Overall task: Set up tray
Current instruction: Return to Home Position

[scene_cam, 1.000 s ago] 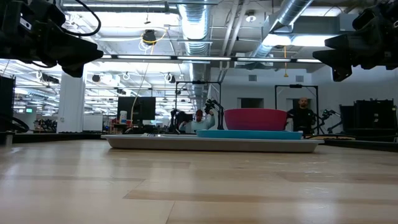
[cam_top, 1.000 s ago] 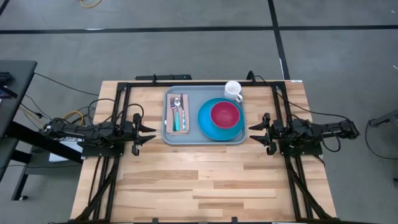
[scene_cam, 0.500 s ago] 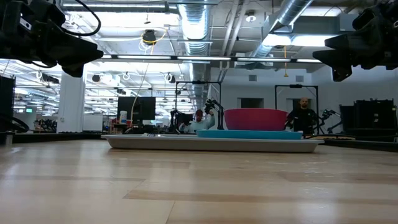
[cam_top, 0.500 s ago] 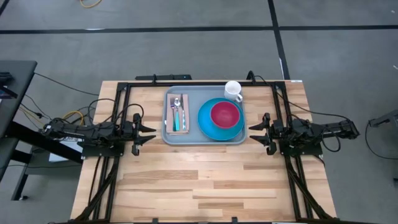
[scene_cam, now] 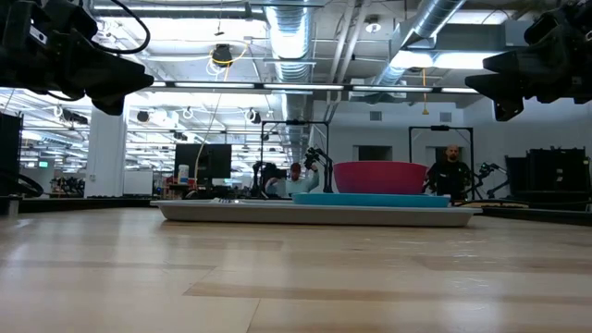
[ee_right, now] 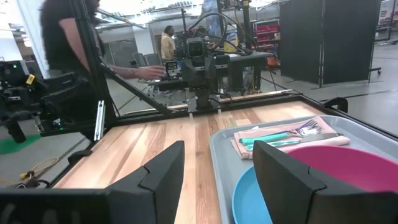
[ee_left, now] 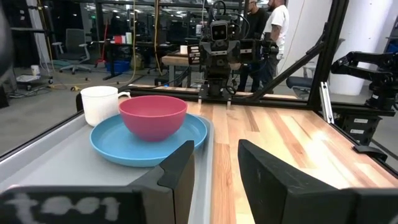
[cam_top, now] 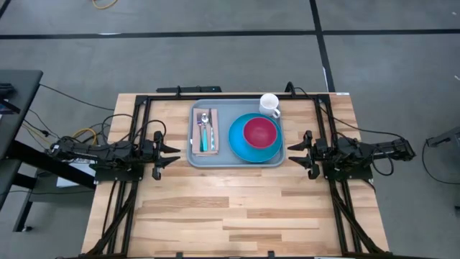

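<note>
The grey-blue tray (cam_top: pixel 235 160) lies flat on the table's far middle. On it sit a round blue plate (cam_top: pixel 237 144) with a pink bowl (cam_top: pixel 260 132), a white mug (cam_top: pixel 269 104) at the far right corner, and a napkin with fork and spoon (cam_top: pixel 205 132) at the left. My left gripper (cam_top: pixel 175 150) hovers open just left of the tray; my right gripper (cam_top: pixel 292 152) hovers open just right of it. The wrist views show the bowl (ee_left: pixel 152 116) and cutlery (ee_right: pixel 283 134) past the fingers.
Black frame rails (cam_top: pixel 215 96) run along the table's far edge and down both sides. Bare wood (cam_top: pixel 230 216) fills the near half of the table. People (scene_cam: pixel 450 171) stand in the room beyond the table.
</note>
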